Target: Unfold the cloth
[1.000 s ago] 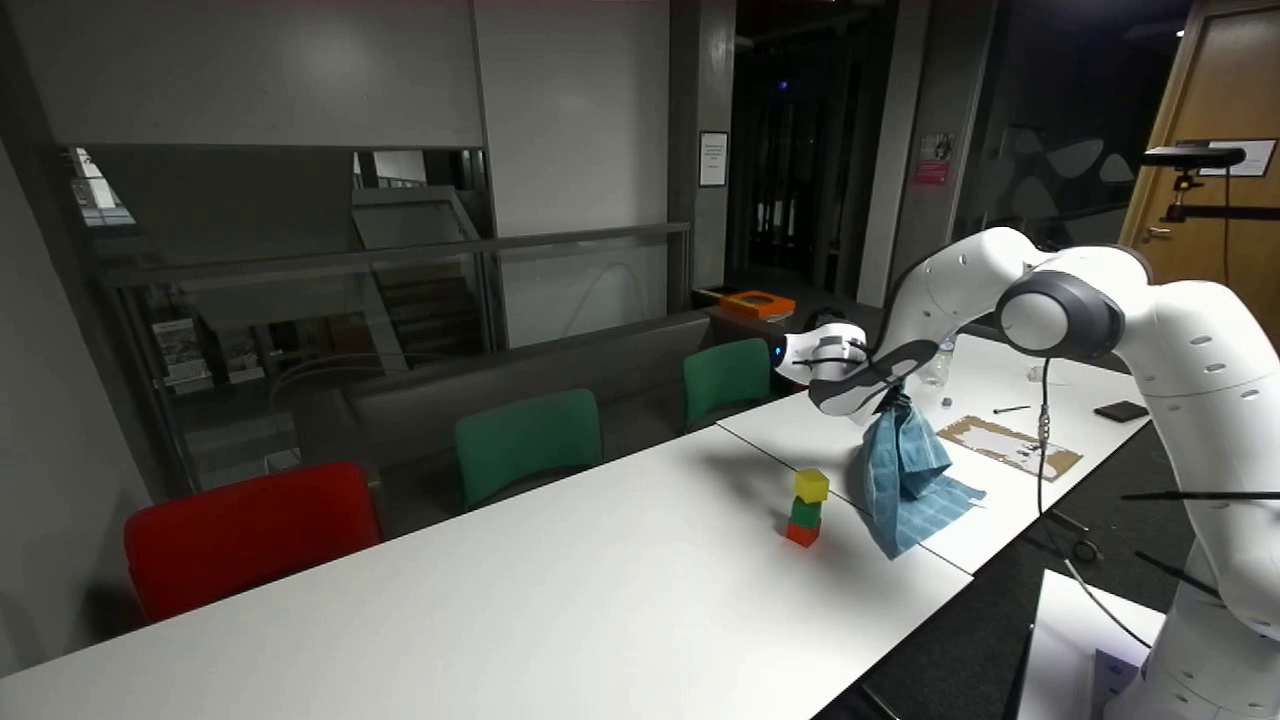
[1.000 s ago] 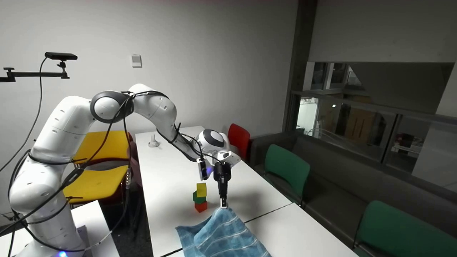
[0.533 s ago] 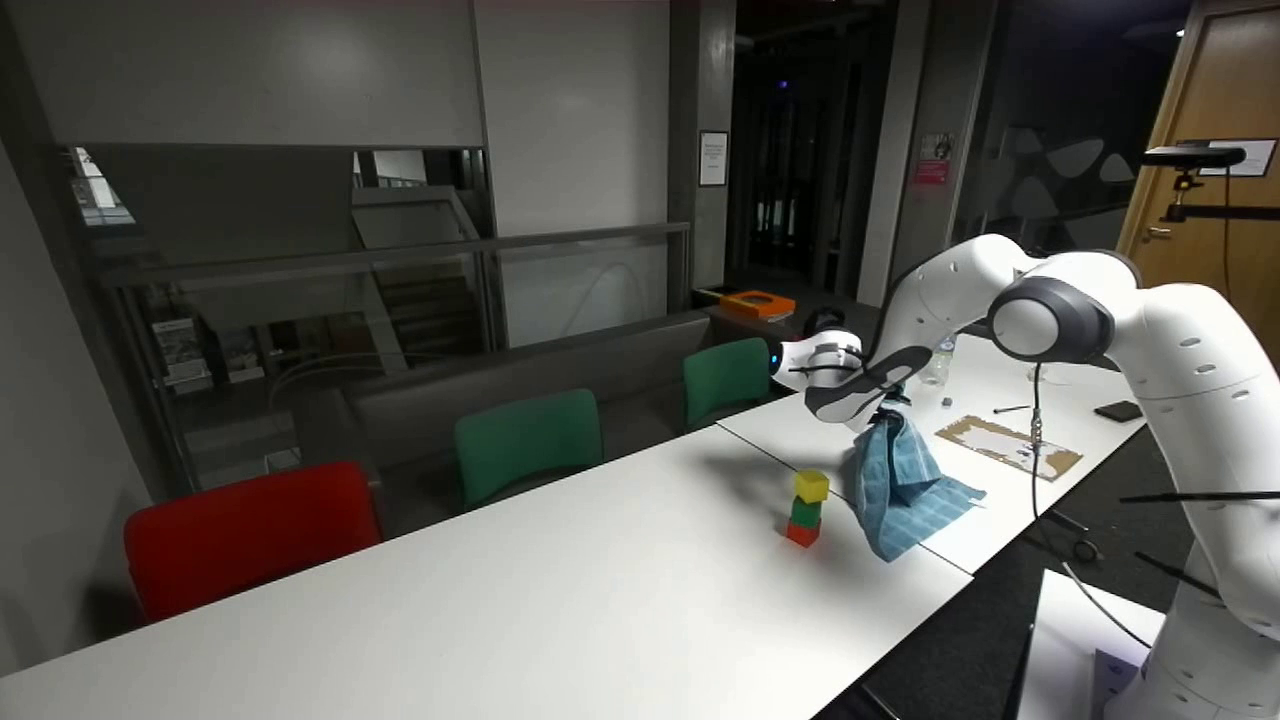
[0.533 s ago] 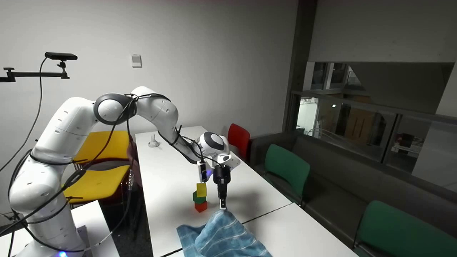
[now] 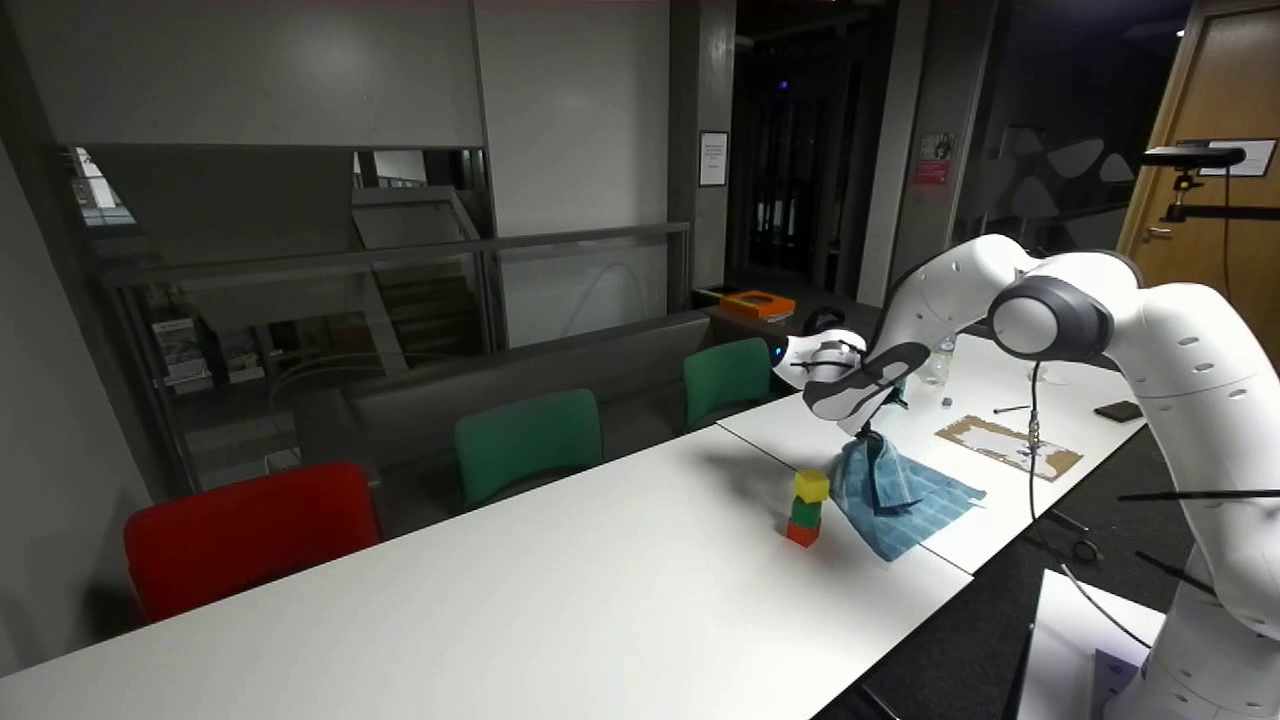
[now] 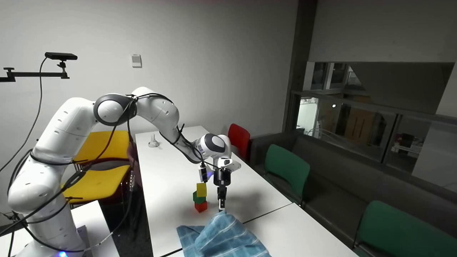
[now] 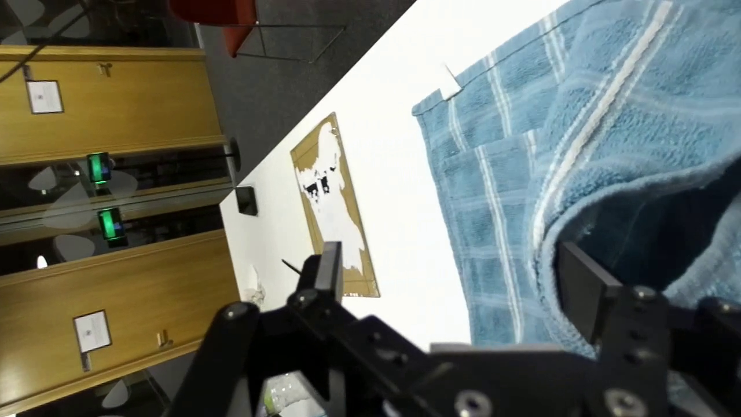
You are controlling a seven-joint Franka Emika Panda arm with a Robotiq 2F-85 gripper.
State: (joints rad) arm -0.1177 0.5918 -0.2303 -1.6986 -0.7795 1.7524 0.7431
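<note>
In an exterior view: stacked blocks point(image 5: 807, 510), then, just right, blue cloth point(image 5: 928, 504) on white table point(image 5: 500, 600), its peak lower than a second ago. Gripper point(image 7: 457, 272) now spread wide, holding nothing; wrist view: left finger point(image 7: 330, 271) clear, right finger point(image 7: 582, 291) at cloth's open fold, contact unclear.

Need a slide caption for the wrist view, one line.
Open gripper, one finger at the mouth of a fold in the blue checked cloth on the white table.
</note>
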